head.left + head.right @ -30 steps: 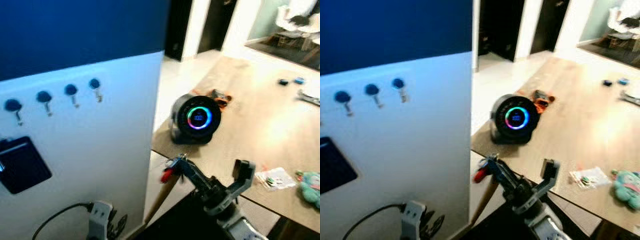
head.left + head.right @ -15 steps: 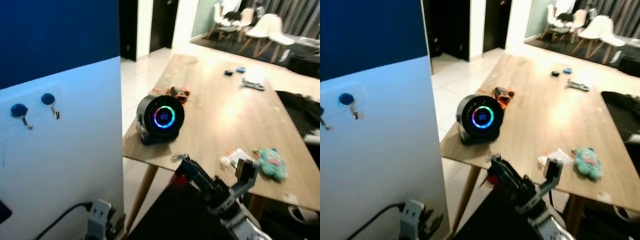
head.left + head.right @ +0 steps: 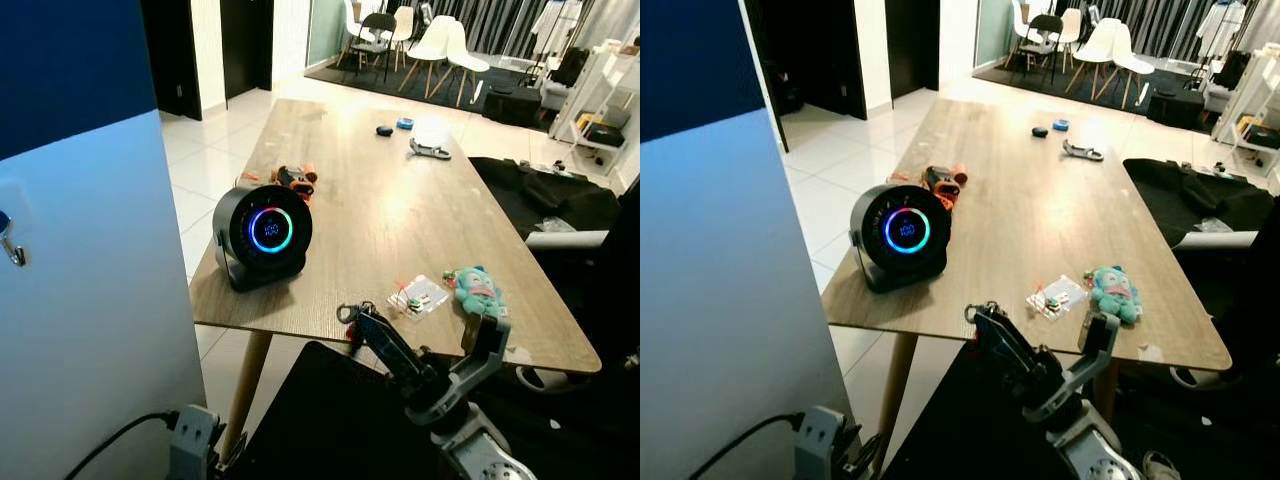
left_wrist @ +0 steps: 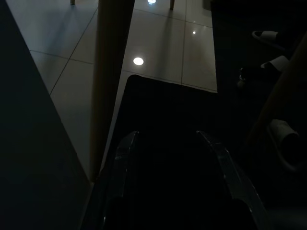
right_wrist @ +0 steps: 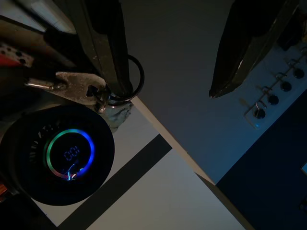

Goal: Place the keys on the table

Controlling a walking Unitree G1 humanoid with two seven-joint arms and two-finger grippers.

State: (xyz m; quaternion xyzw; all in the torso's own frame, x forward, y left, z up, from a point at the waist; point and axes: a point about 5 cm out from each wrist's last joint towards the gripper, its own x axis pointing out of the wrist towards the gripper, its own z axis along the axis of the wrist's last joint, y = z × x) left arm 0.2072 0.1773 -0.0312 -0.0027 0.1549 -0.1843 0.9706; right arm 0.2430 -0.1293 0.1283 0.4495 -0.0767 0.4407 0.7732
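Long wooden dining table (image 3: pixel 400 210) in an open living room, white chairs (image 3: pixel 440 45) far behind. Near its front edge, a round black speaker (image 3: pixel 262 235) with a glowing ring, beside it an orange object (image 3: pixel 293 180), a small plastic packet (image 3: pixel 420 296) and a teal plush toy (image 3: pixel 477 291). Right gripper (image 3: pixel 428 334) raised at the near edge, fingers spread wide, keys (image 3: pixel 350 318) hooked by their ring on one finger (image 5: pixel 103 43), hanging over the table edge. Left gripper (image 4: pixel 170 187) down low in shade over tiled floor (image 4: pixel 158 48), fingers apart, holding nothing.

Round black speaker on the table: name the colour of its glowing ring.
Multicoloured ring, clearest in the left eye view.
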